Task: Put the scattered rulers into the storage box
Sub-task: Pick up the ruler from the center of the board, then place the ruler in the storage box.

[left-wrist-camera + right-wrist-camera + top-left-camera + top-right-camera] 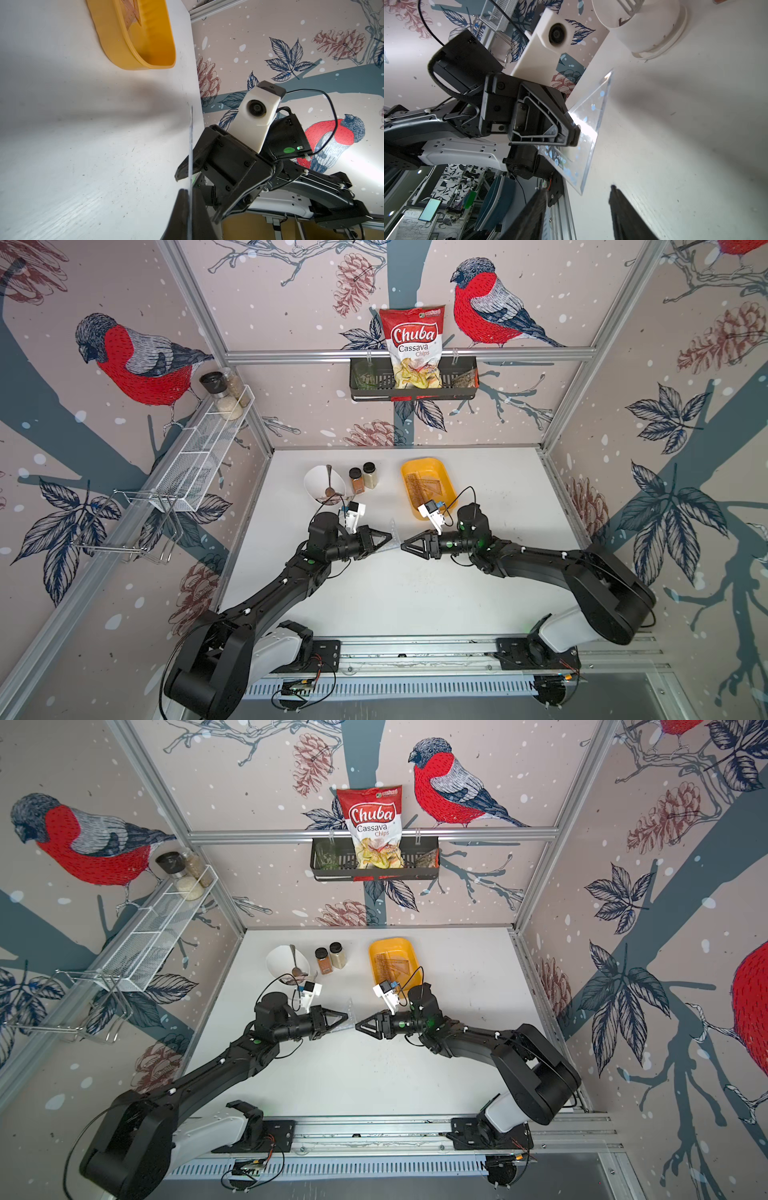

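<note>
A clear triangular set square, one of the rulers, hangs upright above the mid-table between my two grippers. My left gripper is shut on it; the plastic shows edge-on between the pads. In the right wrist view the set square sticks out of the left gripper. My right gripper faces it, open, with nothing between its fingers. The yellow storage box sits behind the right arm, with pinkish rulers lying in it.
A white bowl with a spoon and two spice jars stand at the back left of the table. A dark wire basket with a chips bag hangs on the back wall. A white mesh shelf lines the left wall.
</note>
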You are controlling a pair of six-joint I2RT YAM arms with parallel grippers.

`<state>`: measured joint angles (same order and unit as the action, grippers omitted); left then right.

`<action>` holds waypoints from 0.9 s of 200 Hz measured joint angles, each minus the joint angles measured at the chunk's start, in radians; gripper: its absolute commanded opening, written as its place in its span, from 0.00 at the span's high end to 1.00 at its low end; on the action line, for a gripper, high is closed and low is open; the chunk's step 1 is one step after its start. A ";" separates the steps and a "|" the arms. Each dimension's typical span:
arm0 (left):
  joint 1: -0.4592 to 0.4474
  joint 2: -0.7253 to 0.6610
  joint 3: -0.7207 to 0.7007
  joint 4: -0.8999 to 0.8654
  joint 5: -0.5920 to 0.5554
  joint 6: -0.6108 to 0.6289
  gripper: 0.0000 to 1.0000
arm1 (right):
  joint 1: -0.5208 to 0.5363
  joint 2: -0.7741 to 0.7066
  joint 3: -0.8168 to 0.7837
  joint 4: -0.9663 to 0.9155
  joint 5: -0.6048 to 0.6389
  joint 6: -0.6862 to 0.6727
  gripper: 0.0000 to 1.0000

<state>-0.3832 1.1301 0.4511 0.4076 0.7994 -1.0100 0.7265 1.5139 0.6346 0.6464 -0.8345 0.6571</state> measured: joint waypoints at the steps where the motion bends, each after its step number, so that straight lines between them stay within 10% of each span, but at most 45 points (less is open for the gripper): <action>1: 0.000 0.000 0.000 0.002 0.001 -0.003 1.00 | 0.000 0.000 0.001 0.001 -0.002 0.002 0.48; 120: 0.000 -0.026 0.014 0.069 0.002 -0.009 1.00 | -0.009 0.069 0.132 0.016 -0.065 0.098 1.00; 143: 0.000 -0.023 0.080 -0.028 -0.053 0.056 0.38 | -0.036 0.087 0.232 -0.122 -0.077 0.006 1.00; 180: 0.000 0.031 0.283 -0.325 -0.181 0.238 0.27 | -0.196 0.211 0.548 -0.536 0.000 -0.356 1.00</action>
<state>-0.3832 1.1610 0.7345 0.0822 0.6182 -0.7723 0.5301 1.7248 1.1824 0.1101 -0.8345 0.3016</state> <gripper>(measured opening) 0.781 0.089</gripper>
